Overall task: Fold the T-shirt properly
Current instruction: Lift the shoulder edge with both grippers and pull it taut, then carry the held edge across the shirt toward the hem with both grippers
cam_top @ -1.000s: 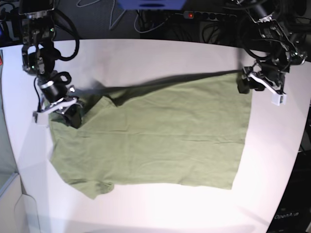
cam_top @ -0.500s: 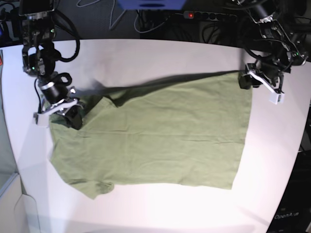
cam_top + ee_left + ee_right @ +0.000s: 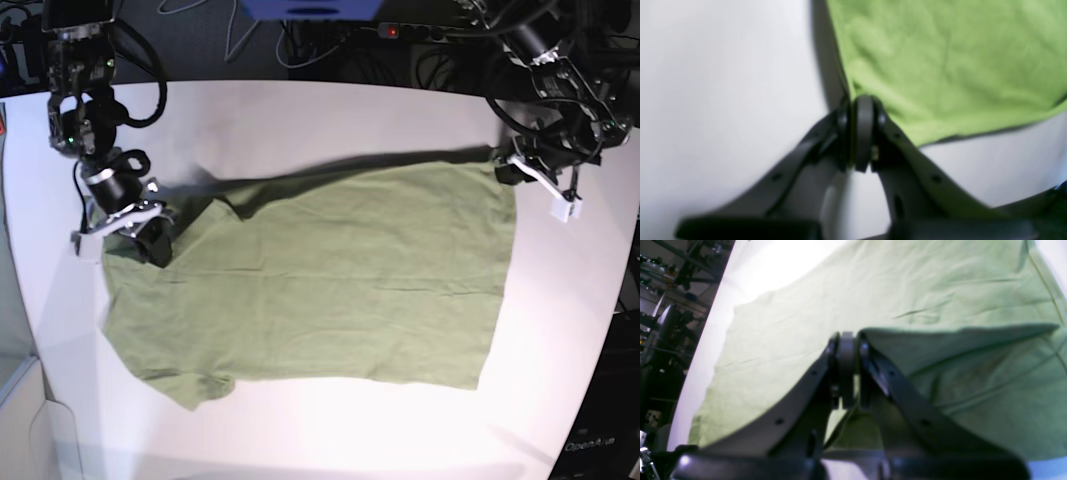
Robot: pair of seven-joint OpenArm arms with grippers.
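Fingers of the left gripper (image 3: 860,133) pinched the wrinkly olive-green cotton T-shirt (image 3: 330,280) corner; right gripper (image 3: 846,370) clamped its shoulder fold, the pinched cloth hidden.

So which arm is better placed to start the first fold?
Neither alone, probably. The right gripper has a raised fold of the plain olive-green cotton T-shirt between its shut jaws; the left gripper is shut at the hem corner. Both look ready.
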